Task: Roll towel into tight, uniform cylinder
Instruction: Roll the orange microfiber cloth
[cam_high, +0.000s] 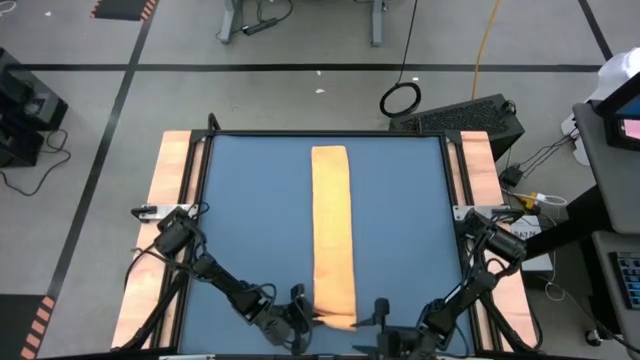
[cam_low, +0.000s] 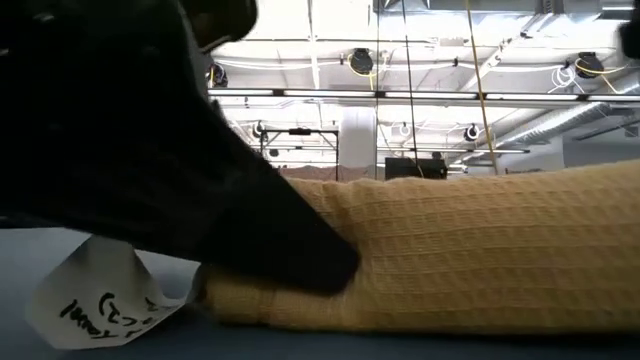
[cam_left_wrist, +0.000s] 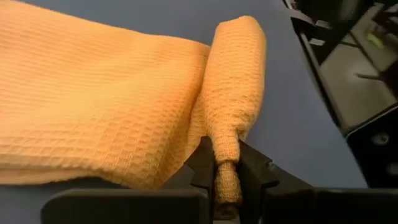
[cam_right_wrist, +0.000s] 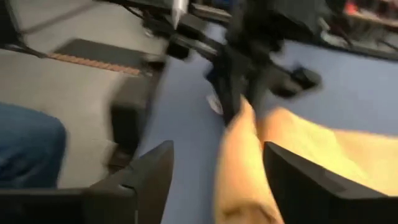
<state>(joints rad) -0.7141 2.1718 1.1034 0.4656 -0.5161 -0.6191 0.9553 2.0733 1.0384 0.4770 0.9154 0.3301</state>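
Rolling has only begun: the towel (cam_high: 332, 230) lies as a long strip down the middle of the table (cam_high: 240, 220), its first turn formed at the bottom centre. The left claw (cam_left_wrist: 227, 177) pinches that roll's end; the right claw (cam_right_wrist: 214, 177) stands wide astride its other end. Next, both should grip evenly and turn the roll up the strip.

From above I get even, soft light over the blue-topped table (cam_high: 250, 220), with hardly a shadow. At table height the bright ceiling lamps (cam_low: 360, 62) glare behind, so the near black arm (cam_low: 150, 150) reads as a flat silhouette. My left wrist camera renders the soft orange-yellow waffle-weave towel (cam_left_wrist: 93, 106) crisply. My right wrist picture is smeared with motion blur throughout.
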